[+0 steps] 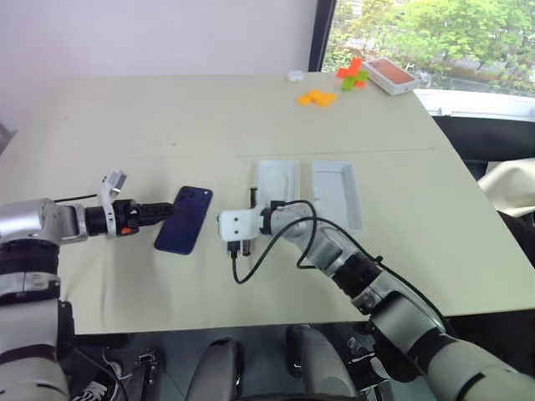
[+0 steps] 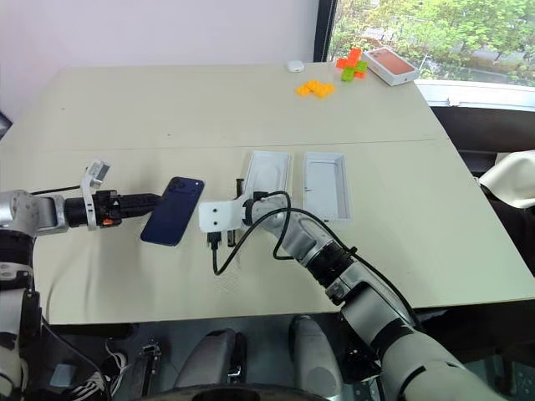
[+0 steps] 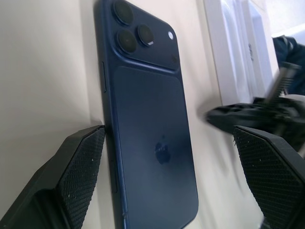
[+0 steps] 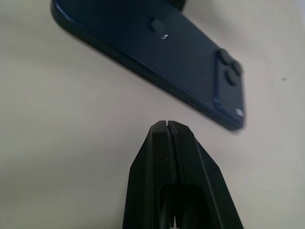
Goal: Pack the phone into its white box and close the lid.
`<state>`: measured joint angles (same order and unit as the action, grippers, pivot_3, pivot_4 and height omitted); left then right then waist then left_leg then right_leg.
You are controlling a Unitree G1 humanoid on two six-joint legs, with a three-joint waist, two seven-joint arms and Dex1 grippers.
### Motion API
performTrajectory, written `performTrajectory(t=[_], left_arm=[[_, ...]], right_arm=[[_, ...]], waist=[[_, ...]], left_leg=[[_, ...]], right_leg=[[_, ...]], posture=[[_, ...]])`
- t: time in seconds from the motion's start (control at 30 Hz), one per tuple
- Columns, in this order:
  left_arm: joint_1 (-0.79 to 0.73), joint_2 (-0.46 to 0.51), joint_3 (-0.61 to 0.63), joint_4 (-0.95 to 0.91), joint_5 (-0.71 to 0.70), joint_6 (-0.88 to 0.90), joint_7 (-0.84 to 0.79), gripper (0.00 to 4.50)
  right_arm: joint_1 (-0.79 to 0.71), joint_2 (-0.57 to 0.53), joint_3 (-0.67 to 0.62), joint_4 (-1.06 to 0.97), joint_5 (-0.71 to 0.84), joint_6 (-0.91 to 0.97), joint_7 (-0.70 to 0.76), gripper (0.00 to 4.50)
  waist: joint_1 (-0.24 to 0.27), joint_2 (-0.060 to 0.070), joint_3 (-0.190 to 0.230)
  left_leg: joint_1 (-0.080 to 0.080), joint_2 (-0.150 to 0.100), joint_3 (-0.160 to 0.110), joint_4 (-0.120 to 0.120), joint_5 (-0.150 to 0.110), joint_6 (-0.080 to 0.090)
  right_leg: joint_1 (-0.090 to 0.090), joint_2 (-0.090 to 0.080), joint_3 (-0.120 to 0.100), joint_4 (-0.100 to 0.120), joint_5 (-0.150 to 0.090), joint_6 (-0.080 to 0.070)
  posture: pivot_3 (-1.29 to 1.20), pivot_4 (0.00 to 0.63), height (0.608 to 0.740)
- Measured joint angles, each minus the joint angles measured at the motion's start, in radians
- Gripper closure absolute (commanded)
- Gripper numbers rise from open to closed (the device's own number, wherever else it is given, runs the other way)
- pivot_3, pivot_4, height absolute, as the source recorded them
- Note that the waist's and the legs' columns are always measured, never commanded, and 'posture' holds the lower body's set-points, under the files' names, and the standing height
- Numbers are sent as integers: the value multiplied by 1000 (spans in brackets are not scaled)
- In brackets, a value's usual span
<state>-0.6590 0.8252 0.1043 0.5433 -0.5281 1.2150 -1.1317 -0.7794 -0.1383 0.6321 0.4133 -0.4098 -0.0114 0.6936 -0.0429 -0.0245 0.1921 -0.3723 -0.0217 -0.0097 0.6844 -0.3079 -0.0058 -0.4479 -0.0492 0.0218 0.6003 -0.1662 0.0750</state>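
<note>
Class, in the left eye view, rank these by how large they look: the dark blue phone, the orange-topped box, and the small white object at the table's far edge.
1. phone
2. orange-topped box, though farther away, so perhaps truly bigger
3. small white object

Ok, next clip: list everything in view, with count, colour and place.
phone: 1, dark blue, face down on table, left of the trays
white box: 1, white, table centre
lid: 1, white, open side up, right of box
orange-topped box: 1, far right corner
blocks: several, orange, red and green, far side
small white object: 1, far edge
table: 1, beige
left gripper: open, straddling phone
right gripper: shut, beside phone
</note>
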Motion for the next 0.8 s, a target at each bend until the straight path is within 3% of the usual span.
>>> performTrajectory(t=[0.53,0.8], left_arm=[[86,-36,68,-111,-57,76,47,0],[79,-47,116,-167,-92,244,116,0]], right_arm=[[-59,33,28,56,-84,5,19,4455],[-62,32,8,62,-88,15,21,4455]], waist=[[-1,2,-3],[0,1,-3]], left_leg=[[6,0,0,-1,0,0],[5,0,-1,-1,0,0]], right_leg=[[4,0,0,0,0,0],[4,0,0,0,0,0]], posture=[[0,150,740],[0,150,740]])
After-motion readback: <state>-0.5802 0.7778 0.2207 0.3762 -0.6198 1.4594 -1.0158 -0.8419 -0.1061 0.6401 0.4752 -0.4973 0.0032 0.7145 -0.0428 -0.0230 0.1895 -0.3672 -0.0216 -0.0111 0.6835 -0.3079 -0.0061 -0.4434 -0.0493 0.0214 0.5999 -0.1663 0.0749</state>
